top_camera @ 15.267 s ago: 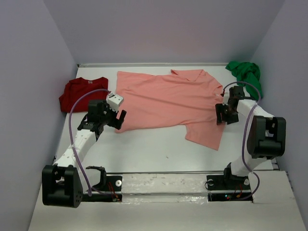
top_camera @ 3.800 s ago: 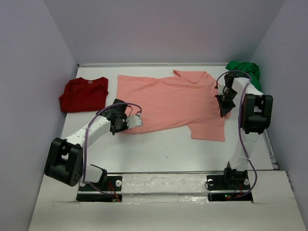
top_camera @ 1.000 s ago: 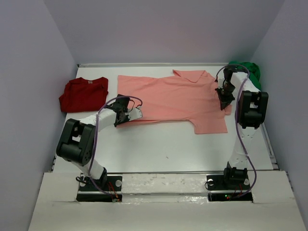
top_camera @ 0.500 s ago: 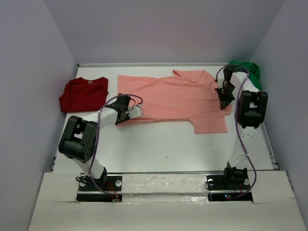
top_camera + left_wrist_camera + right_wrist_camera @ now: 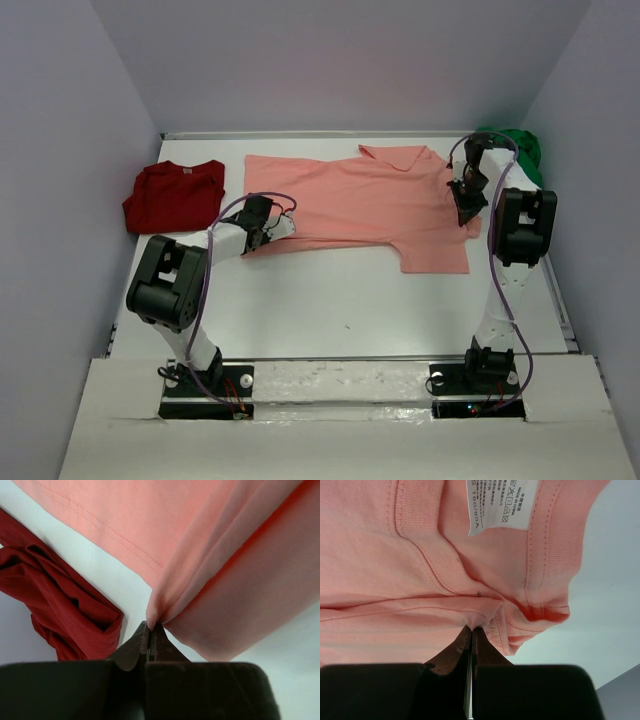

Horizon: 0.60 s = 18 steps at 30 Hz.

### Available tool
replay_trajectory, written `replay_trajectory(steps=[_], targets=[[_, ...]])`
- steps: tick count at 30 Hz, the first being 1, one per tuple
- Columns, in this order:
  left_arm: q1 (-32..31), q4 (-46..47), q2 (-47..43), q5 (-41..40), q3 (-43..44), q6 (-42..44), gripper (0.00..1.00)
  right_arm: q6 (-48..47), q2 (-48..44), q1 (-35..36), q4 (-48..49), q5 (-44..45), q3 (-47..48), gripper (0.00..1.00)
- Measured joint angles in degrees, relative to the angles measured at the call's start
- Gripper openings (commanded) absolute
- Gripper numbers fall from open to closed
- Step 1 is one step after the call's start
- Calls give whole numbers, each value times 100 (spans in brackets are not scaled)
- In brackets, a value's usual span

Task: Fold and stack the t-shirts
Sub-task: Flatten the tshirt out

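Observation:
A salmon-pink t-shirt point(image 5: 360, 205) lies spread across the middle of the table. My left gripper point(image 5: 262, 237) is shut on a pinched fold of its lower left hem point(image 5: 154, 614), lifted a little off the table. My right gripper point(image 5: 466, 203) is shut on a bunch of its cloth point(image 5: 477, 616) by the collar, near the care label point(image 5: 502, 504). A dark red t-shirt point(image 5: 175, 195) lies folded at the left, also in the left wrist view point(image 5: 60, 610). A bright green t-shirt point(image 5: 515, 148) is crumpled at the back right, partly behind the right arm.
Grey-lilac walls close in the table point(image 5: 330, 300) on the left, back and right. The arm bases stand on the white strip point(image 5: 340, 385) at the near edge. White table surface point(image 5: 120, 585) shows between the pink and dark red shirts.
The left gripper has carried the hem a little farther back and left, so the front left edge of the pink shirt folds over. The right gripper barely moved.

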Motion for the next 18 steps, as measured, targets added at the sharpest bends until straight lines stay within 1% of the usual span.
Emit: replay_trajectory(steps=[3, 5, 6, 8, 9, 11, 12, 13, 14, 16, 17, 18], targets=[[0, 28, 94, -39, 15, 0, 6, -2, 0, 2, 0, 0, 4, 0], [0, 31, 114, -44, 17, -4, 8, -2, 0, 2, 0, -2, 4, 0], [0, 28, 120, -46, 20, 0, 12, -2, 2, 2, 2, -2, 4, 3], [0, 31, 120, -50, 20, 0, 17, -2, 9, 2, 2, -2, 7, 5], [0, 31, 120, -61, 20, -4, 19, -4, 11, 2, 0, -2, 7, 10], [0, 33, 120, -87, 20, 0, 27, -9, 33, 2, 0, -2, 7, 16], [0, 33, 120, -116, 20, 2, 29, -7, 44, 2, 2, 2, 7, 24], [4, 33, 120, -153, 17, -11, 33, -13, 52, 2, 4, 7, 7, 27], [4, 33, 120, -173, 20, -2, 35, -24, 61, 0, 4, 15, 7, 28], [4, 37, 120, -234, 17, -4, 38, -24, 63, 0, 2, 31, 7, 34], [4, 37, 120, -256, 20, -4, 40, -28, 63, 0, 2, 37, 7, 39], [4, 37, 120, -284, 17, -9, 41, -33, 63, 0, 2, 44, 9, 41]])
